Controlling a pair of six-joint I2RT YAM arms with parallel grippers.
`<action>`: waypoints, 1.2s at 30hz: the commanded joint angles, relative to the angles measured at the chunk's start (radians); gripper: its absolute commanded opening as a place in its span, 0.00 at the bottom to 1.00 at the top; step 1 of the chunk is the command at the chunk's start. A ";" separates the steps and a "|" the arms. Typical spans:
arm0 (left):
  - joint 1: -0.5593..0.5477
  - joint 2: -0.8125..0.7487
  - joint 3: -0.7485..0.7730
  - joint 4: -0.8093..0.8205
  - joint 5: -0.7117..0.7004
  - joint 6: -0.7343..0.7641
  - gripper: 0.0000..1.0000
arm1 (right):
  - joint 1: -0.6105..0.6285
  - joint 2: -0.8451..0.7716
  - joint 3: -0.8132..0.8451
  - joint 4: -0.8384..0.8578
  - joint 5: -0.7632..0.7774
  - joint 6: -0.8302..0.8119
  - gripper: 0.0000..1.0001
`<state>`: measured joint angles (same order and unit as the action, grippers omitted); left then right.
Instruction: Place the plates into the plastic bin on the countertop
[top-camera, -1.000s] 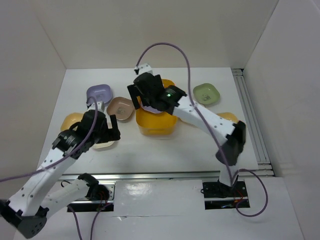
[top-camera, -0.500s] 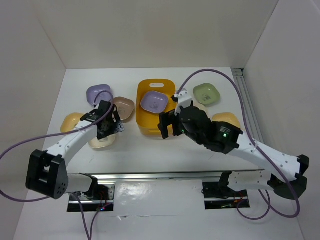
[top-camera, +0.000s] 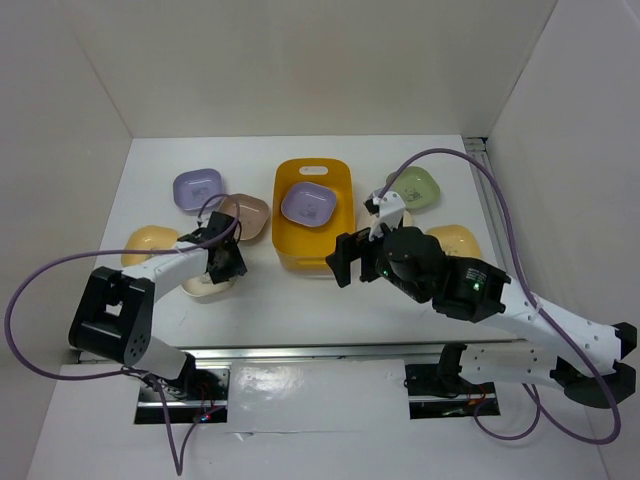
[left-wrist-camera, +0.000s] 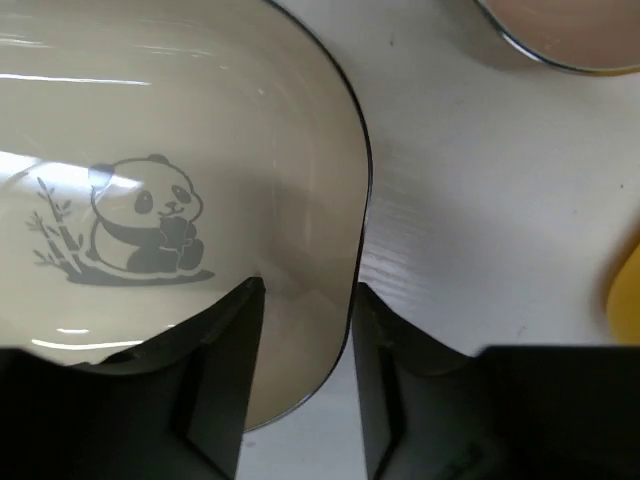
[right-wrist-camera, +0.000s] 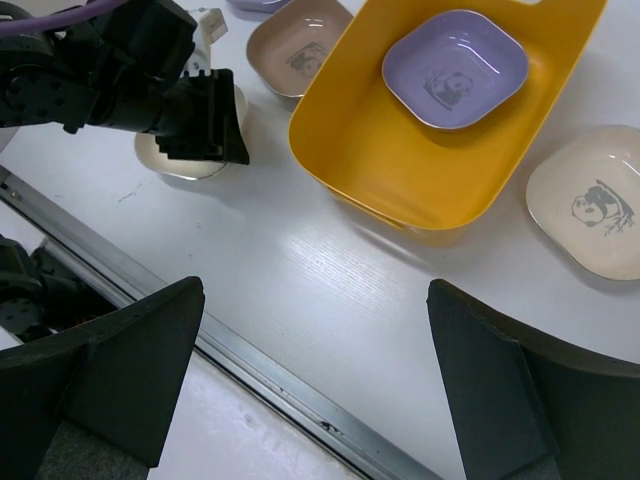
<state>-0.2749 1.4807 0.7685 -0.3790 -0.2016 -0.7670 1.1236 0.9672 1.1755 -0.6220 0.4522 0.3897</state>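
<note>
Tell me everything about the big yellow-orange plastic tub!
The yellow-orange rectangular plastic bin is a smooth, glossy tub with rounded corners and a handle slot in its far end. It sits upright and flat mid-way across the white countertop. Inside lies one lavender rounded-square plate with a panda print. A brown-pink plate lies right beside its left wall; contact is unclear.

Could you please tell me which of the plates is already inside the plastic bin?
The lavender plate lying flat in the yellow-orange bin; the second lavender plate and all others sit outside on the countertop.
</note>
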 joint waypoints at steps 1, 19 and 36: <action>0.008 0.004 -0.053 0.038 0.021 -0.022 0.50 | 0.008 -0.012 0.024 0.048 -0.007 0.020 1.00; -0.135 -0.356 0.060 -0.282 -0.076 -0.126 0.00 | 0.008 0.082 0.130 -0.053 0.187 0.106 1.00; -0.256 -0.158 0.786 -0.123 0.431 0.237 0.00 | 0.018 -0.038 0.158 -0.209 0.410 0.196 1.00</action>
<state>-0.5266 1.1797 1.4372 -0.6182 0.0166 -0.6907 1.1347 0.9585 1.2804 -0.7795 0.7986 0.5591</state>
